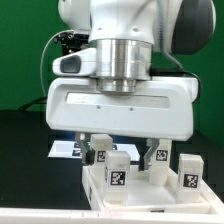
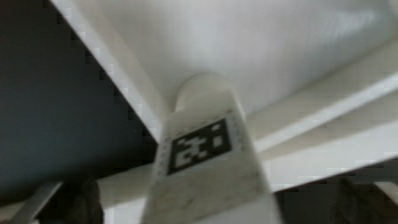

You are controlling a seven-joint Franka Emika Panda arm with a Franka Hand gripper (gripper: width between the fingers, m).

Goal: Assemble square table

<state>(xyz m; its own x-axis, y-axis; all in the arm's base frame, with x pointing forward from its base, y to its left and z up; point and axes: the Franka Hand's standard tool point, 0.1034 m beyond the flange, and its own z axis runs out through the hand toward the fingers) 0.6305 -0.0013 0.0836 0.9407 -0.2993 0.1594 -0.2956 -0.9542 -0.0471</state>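
Fig. Ext. and wrist views, one moment of square-table assembly.

The tool (image 1: 124, 150) is shown low over the work, fingers spread wide and released; nothing is gripped. Between the fingers a leg (image 1: 118, 170) is seen standing upright on the tabletop (image 1: 97, 184), apparently seated in or at a socket, though the joint itself is hidden. A second leg (image 1: 190, 170) stands toward the ext. view's right, a third (image 1: 161, 157) behind it, and a fourth tagged piece (image 1: 99, 148) toward the left by the finger. The tabletop lies flat on the dark bench (image 1: 25, 160), near the front edge. The marker board (image 1: 62, 150) is seen behind, flat on the bench.

In the wrist view the same leg (image 2: 210, 150) fills the centre, its tag facing the camera, w/ the tabletop's raised rim (image 2: 125, 60) running diagonally behind.

Materials: all parts appear to be white moulded plastic, smooth, matt to slightly glossy; legs are stubby w/ flat, square tops; the panel is square w/ raised edges.

Handling (judged): parts are likely light, stiff, not fragile, somewhat slippery. A leg is best taken across its flat sides, approx. mid-height; the panel by its rim. Whether the leg is fully seated cannot be told.
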